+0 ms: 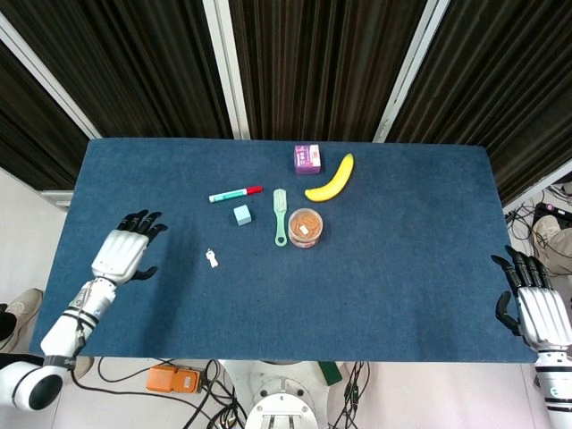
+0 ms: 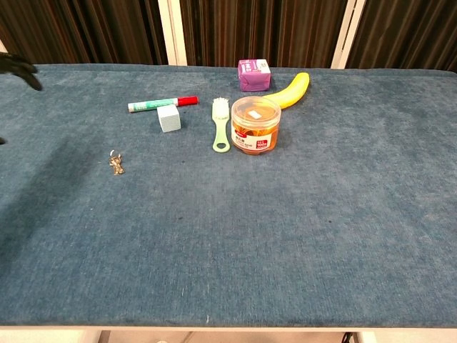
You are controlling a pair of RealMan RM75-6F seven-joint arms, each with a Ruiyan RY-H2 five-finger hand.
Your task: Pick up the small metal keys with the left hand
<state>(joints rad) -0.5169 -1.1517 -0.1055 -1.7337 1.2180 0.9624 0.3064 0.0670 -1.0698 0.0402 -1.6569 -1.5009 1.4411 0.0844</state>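
The small metal keys (image 1: 211,258) lie flat on the blue table (image 1: 402,268), left of centre; the chest view shows the keys (image 2: 115,163) too. My left hand (image 1: 125,249) hovers over the table's left part, fingers spread and empty, a good way left of the keys. Only its dark fingertips (image 2: 18,68) show at the chest view's left edge. My right hand (image 1: 534,313) hangs open off the table's right front corner, holding nothing.
Behind the keys lie a green marker with a red cap (image 1: 235,193), a pale blue cube (image 1: 242,214) and a green brush (image 1: 281,216). Further right stand an orange-filled jar (image 1: 305,227), a banana (image 1: 332,179) and a purple box (image 1: 307,158).
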